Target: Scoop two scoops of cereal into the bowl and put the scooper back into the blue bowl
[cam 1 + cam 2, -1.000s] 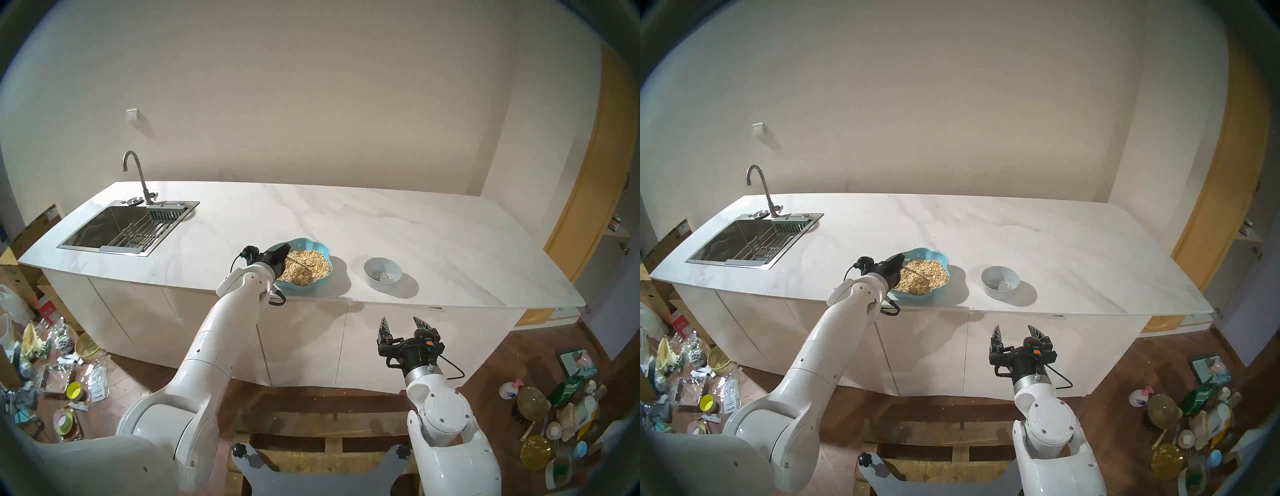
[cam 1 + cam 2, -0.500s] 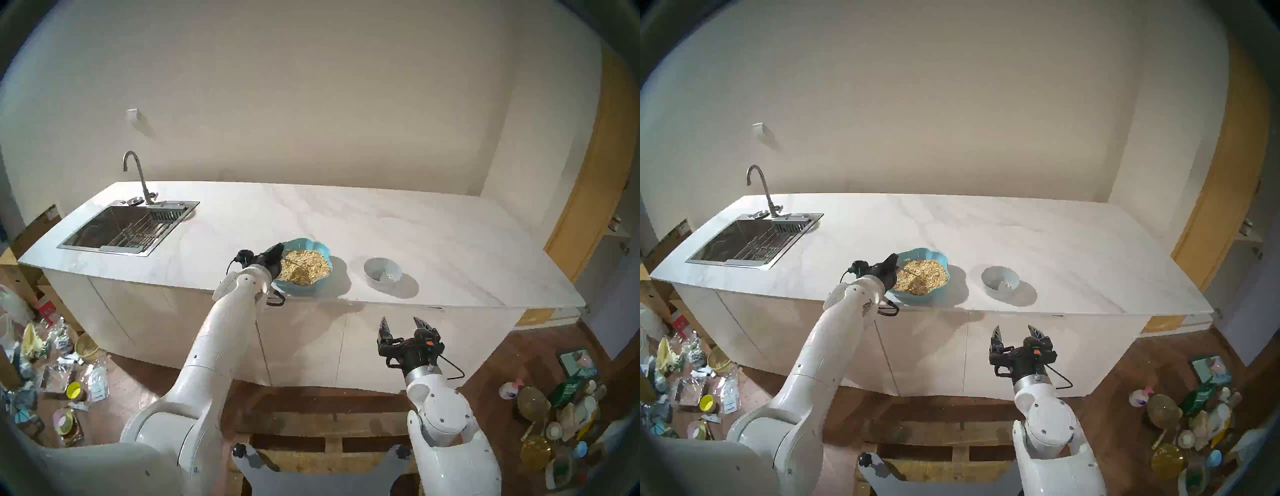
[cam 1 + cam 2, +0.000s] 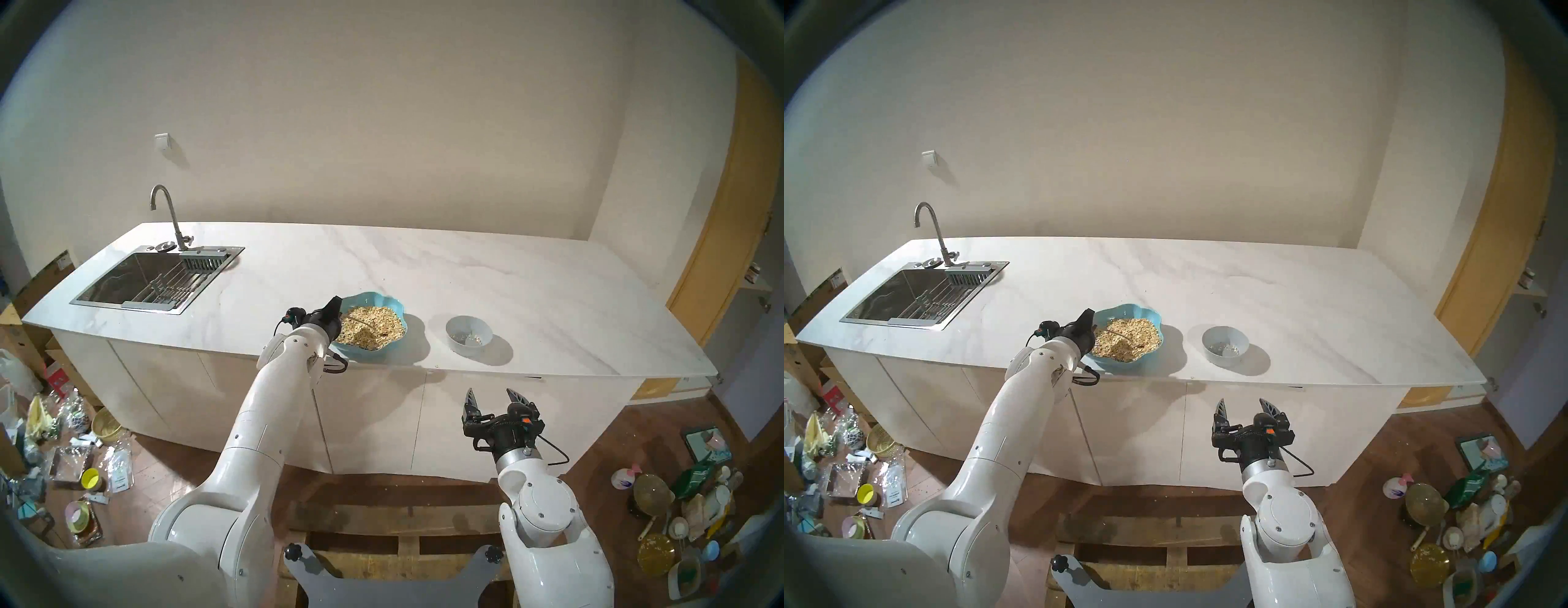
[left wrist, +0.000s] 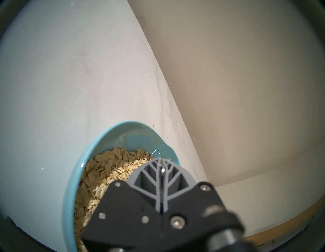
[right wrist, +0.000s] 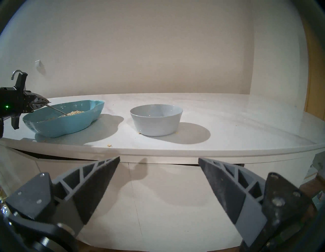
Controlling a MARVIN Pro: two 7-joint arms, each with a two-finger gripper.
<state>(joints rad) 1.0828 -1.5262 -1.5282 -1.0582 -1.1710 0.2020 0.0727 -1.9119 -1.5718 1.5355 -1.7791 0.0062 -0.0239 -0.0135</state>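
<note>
Two grippers: our left gripper [image 3: 338, 306] is clamped on the scooper [image 3: 365, 325], dipped into the cereal [image 3: 373, 326] in the blue bowl [image 3: 394, 304]. Our right gripper [image 3: 494, 397] gapes, holding nothing, near the counter's front.

Home kitchen, white marble-look counter [image 3: 466, 271] over cabinets, steel sink [image 3: 144, 278] with faucet [image 3: 167, 212], wood floor [image 3: 636, 429]

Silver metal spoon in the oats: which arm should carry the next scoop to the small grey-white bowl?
Left. Its gripper is already shut on the slim silver metal spoon in the turquoise scalloped bowl. The right gripper hangs open and empty, in front of the counter edge.
</note>
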